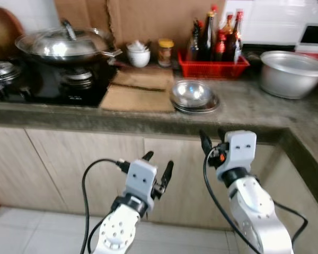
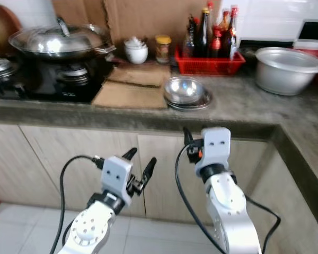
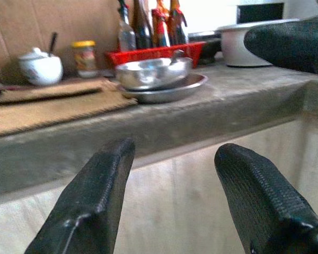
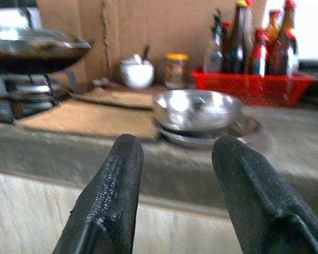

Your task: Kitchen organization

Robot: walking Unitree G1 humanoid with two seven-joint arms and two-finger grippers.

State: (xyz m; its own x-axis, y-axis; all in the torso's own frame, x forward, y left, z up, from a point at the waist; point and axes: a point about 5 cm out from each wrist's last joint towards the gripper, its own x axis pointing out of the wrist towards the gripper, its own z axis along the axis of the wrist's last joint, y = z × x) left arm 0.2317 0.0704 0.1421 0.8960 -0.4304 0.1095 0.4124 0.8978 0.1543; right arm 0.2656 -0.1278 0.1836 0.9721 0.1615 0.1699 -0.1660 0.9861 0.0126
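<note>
Right claw and left claw, both wide and empty, hover in front of the worktop; next, probably reaching for the steel bowl.

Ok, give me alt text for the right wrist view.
Two open black fingers frame a steel bowl stacked on a plate at the counter edge. Behind stand a red basket of sauce bottles, a white pot and a wok.
</note>
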